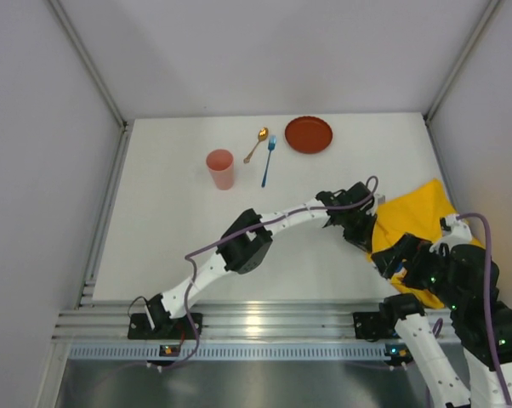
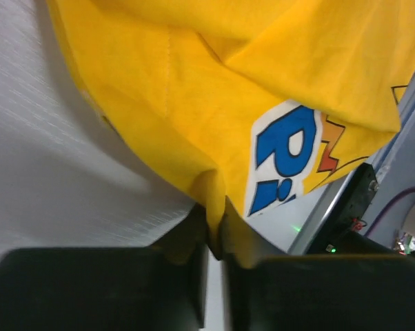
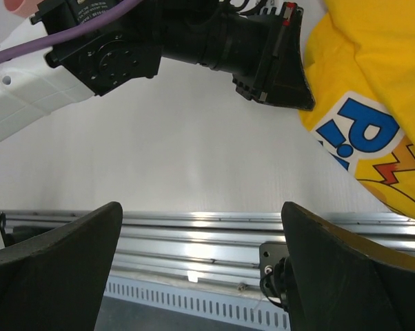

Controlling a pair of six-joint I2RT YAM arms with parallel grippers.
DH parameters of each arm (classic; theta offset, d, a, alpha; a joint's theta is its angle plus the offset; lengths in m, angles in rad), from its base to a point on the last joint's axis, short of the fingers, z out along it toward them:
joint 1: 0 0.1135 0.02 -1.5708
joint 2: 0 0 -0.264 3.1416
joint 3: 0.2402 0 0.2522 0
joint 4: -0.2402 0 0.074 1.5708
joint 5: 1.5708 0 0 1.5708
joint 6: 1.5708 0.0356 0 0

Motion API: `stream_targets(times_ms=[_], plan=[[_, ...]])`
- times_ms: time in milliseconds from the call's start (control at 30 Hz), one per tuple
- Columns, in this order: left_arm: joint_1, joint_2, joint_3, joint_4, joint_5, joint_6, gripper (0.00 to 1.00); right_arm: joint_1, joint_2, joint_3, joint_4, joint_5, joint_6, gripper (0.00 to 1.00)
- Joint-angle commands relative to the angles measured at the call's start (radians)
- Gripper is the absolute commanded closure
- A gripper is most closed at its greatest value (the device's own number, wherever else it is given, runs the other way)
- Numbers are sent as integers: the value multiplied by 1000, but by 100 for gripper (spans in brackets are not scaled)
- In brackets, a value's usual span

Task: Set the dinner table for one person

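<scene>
The bench [image 1: 171, 238] is plain matte white, with a ribbed aluminium rail [image 1: 239, 325] along its 6 o'clock edge and grey panels [image 1: 273, 51] walling it in. At 12 o'clock sit a pink cup [image 1: 220, 168], spoon [image 1: 256, 144], blue fork [image 1: 268, 160] and red plate [image 1: 309, 134] (all close together). At 4 o'clock the left tool [image 2: 214, 248] pinches a fold of the yellow cloth [image 1: 418, 212]. The right tool [image 3: 200, 210] is spread wide just beside it.
</scene>
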Motion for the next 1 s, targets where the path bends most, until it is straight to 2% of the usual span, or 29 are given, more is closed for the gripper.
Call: stream_targets(times_ms=[0, 33, 133, 333, 367, 433, 467, 567, 667, 800, 967], plan=[[22, 77, -32, -107, -83, -15, 93, 13, 25, -10, 59, -8, -26, 0], [48, 70, -33, -112, -102, -35, 100, 12, 28, -21, 63, -11, -29, 0], [120, -2, -114, -101, -179, -73, 100, 12, 42, -58, 111, -26, -32, 0], [260, -251, -518, 19, -255, -112, 100, 12, 129, -160, 230, -48, -32, 0], [272, -336, -629, 29, -271, -112, 100, 10, 175, -173, 247, -43, -30, 0], [312, -422, -742, 68, -297, -118, 100, 12, 233, -206, 307, -48, -29, 0], [325, -500, -848, 77, -301, -118, 100, 10, 299, -219, 332, -63, -27, 0], [355, -611, -981, 79, -337, -107, 100, 12, 447, -253, 436, -97, -26, 1], [360, -743, -1145, 69, -363, -84, 100, 15, 610, -248, 490, -50, -26, 1], [360, -877, -1267, 63, -386, -81, 100, 20, 795, -207, 545, 49, -66, 1], [363, -929, -1340, 48, -409, -92, 100, 20, 1045, -89, 611, 132, -96, 1]])
